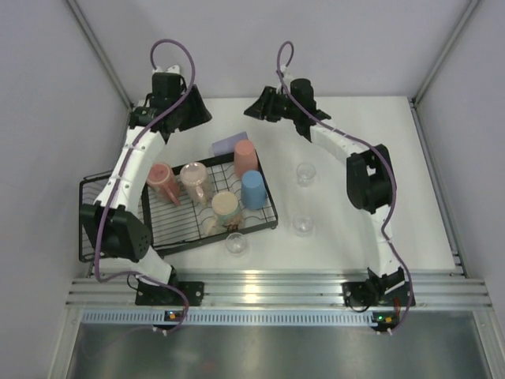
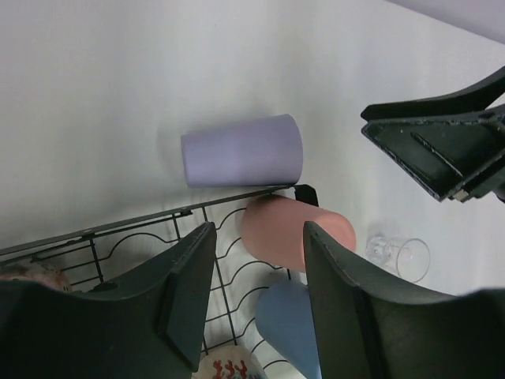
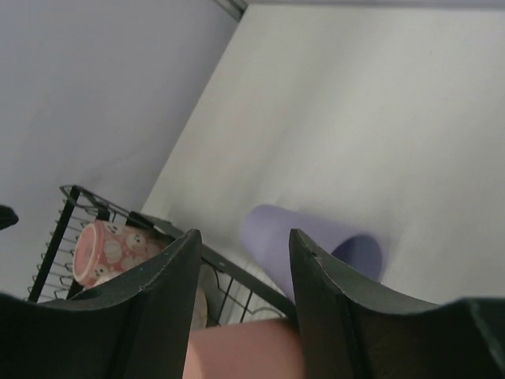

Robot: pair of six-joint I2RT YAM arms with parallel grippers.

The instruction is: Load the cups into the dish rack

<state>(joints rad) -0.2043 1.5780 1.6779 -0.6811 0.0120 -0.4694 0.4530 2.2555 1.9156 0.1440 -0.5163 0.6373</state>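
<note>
The lavender tumbler [image 1: 229, 145] lies on its side on the table just behind the black wire dish rack [image 1: 118, 189]. In the rack are a salmon tumbler [image 1: 245, 156], a blue tumbler [image 1: 253, 189], a cream mug [image 1: 226, 208] and two pink mugs [image 1: 194, 180]. Three clear glasses [image 1: 305, 174] stand on the table right of and in front of the rack. My left gripper [image 1: 199, 110] and right gripper [image 1: 260, 106] hover open and empty above the lavender tumbler [image 2: 241, 150] [image 3: 308, 245], one on each side.
The rack's taller basket section [image 1: 99, 229] is at the left, near the left arm's elbow. Grey walls close off the table at the back and sides. A metal rail [image 1: 268, 288] runs along the near edge.
</note>
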